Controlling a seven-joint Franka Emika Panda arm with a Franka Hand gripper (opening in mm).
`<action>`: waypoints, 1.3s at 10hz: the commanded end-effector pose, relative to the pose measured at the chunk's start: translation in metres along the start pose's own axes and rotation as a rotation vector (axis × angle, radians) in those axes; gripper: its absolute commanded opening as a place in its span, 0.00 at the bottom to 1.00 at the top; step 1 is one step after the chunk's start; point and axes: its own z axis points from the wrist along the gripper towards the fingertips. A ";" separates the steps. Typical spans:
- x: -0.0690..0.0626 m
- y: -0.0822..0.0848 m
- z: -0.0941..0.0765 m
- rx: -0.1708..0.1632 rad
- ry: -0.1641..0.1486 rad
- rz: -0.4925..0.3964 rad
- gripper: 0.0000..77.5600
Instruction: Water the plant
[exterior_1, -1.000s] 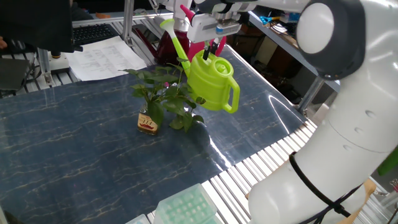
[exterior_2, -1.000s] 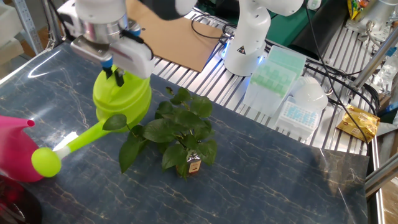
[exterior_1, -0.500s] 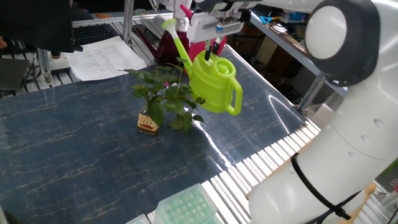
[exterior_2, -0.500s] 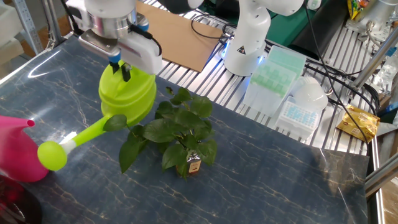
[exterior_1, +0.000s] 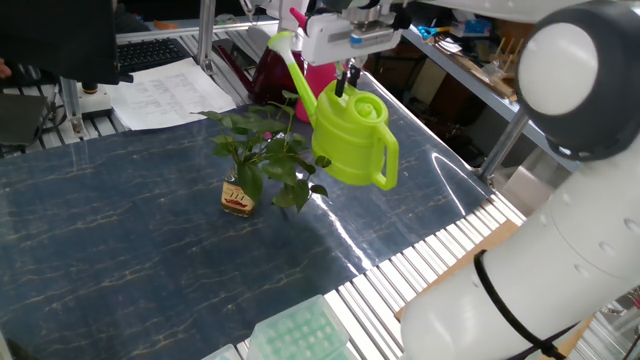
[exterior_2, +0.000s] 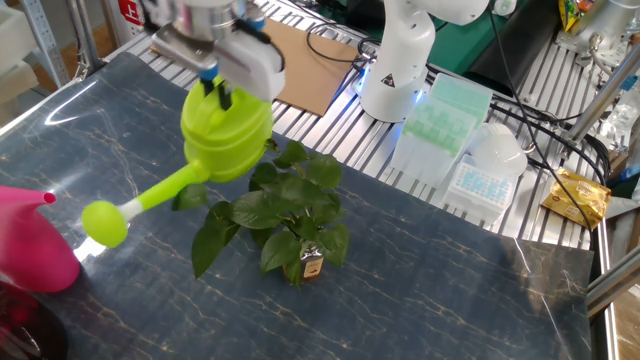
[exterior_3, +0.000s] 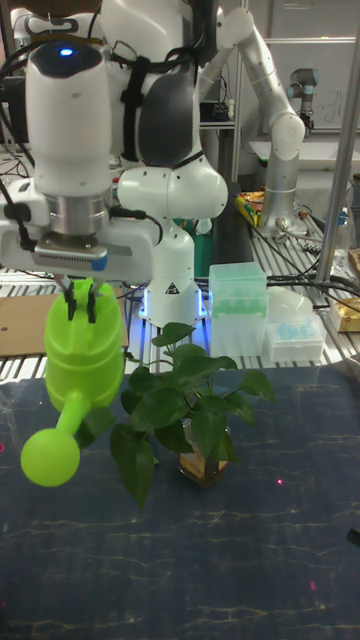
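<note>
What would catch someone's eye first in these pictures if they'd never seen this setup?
The lime green watering can stands out, held off the table by the pincer clamped at its top. Beside it the plant sits in a tiny labelled bottle, and a pink watering can stands at the table's edge.

Two watering cans: one green can (exterior_1: 352, 140) above the table (exterior_1: 120, 250), one pink can (exterior_2: 30, 250) on it | one plant (exterior_1: 262, 155) in one bottle (exterior_1: 237, 196) beside the green can | one gripper (exterior_1: 347, 76) at the green can's top | two pipette-tip boxes (exterior_2: 440, 115) beyond the plant
</note>
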 end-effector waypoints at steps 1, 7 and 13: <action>0.013 0.009 -0.019 0.010 0.035 0.066 0.02; 0.010 0.012 -0.036 0.001 0.040 0.151 0.02; 0.010 0.012 -0.035 -0.014 -0.016 0.179 0.02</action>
